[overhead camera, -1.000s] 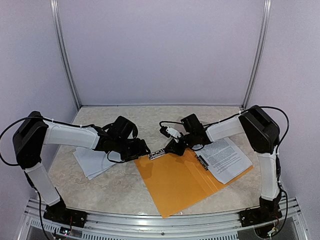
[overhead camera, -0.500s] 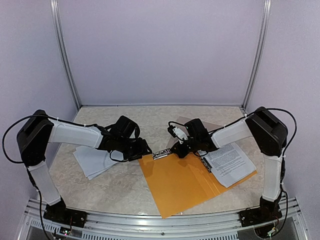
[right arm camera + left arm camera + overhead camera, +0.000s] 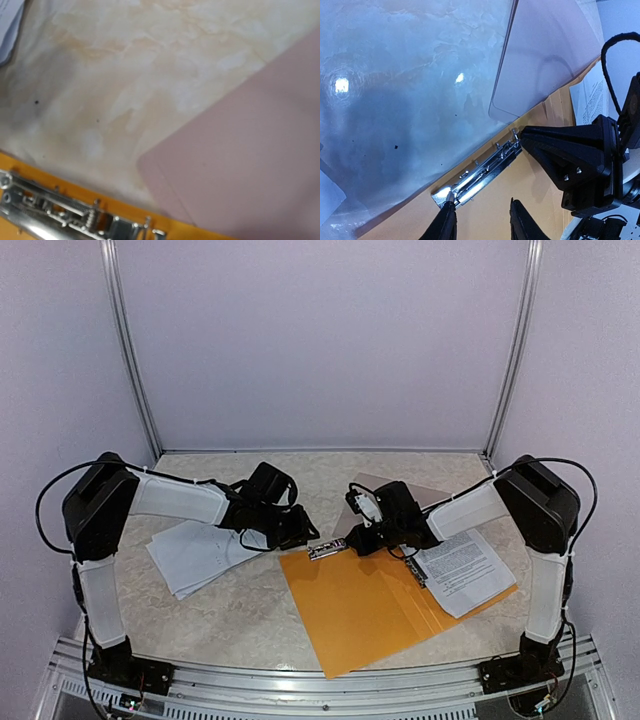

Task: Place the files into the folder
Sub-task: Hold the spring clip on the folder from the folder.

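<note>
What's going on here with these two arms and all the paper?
Two robot arms are working on an open orange folder lying on a table. Both hands are at the metal clip along the folder's far edge: the left hand, fingers apart, at one end and the right hand at the other. Some papers are filed already. A pile of sheets lies on the table to the left, and a printed sheet lies across the folder's right side.

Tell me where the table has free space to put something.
Free: the back strip of the table along the wall, and the front-left patch between the white papers and the orange folder. Crowded: around the metal clip, where the left gripper and the right gripper meet.
</note>
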You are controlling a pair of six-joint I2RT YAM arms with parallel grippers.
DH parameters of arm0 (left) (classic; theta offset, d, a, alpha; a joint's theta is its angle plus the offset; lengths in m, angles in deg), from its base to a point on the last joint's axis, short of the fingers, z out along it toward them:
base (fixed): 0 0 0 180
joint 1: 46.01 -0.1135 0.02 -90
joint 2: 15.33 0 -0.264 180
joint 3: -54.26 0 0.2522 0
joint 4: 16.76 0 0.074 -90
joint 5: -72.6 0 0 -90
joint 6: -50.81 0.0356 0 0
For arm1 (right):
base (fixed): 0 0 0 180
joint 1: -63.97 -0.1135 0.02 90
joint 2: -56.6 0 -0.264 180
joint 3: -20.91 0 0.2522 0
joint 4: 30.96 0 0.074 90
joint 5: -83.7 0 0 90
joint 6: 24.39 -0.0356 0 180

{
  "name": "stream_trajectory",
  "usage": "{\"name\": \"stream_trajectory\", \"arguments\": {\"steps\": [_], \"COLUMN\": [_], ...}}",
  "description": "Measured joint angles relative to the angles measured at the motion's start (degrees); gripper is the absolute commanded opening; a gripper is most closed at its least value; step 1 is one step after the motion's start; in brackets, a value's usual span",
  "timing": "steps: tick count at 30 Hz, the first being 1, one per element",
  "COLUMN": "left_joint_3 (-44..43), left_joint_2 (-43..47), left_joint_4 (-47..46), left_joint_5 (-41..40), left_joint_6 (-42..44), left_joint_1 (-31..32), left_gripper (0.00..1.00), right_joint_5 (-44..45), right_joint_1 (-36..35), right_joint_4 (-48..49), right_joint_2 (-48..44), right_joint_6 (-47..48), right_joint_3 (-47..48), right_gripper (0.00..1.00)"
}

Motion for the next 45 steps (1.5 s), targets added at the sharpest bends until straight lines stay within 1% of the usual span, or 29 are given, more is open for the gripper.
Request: {"name": "stream_trajectory", "arguments": {"steps": [3,16,20,30,35,41,45], "left_joint_3": [0.0,0.17,0.46,0.46,0.79,1.4,1.84], "left_joint_2": [-0.59,-2.08,-2.08,-3.93,-4.07,-4.2,-4.2], "left_joint_4": [0.13,0.42,0.35,-1.22,-2.38,-3.13,-3.43], "left_joint_5": [0.15,0.63,0.72,2.95,3.65,4.35,4.74], "left_joint_6": [-0.02,-0.17,-0.31,-1.05,-1.53,-1.73,-1.53], "left_joint_1": [-0.13,-0.55,-0.76,-1.11,-1.16,-1.49,-1.86], "left_gripper": [0.28,0.29,0.27,0.19,0.15,0.04,0.02], "right_joint_5": [0.04,0.09,-0.09,-0.92,-0.83,-0.72,-0.59], "right_joint_1": [0.0,-0.02,-0.02,-0.02,-0.02,-0.02,-0.02], "right_joint_4": [-0.04,-1.64,-2.27,-4.59,-4.79,-4.9,-6.12], "right_joint_2": [0.0,0.0,0.0,0.2,0.46,0.46,0.46], "right_joint_6": [0.52,3.63,4.79,7.17,7.82,8.09,8.85], "right_joint_3": [0.02,0.87,1.25,2.67,2.82,2.84,3.52], "right_gripper": [0.07,0.09,0.09,0.05,0.05,0.07,0.07]}}
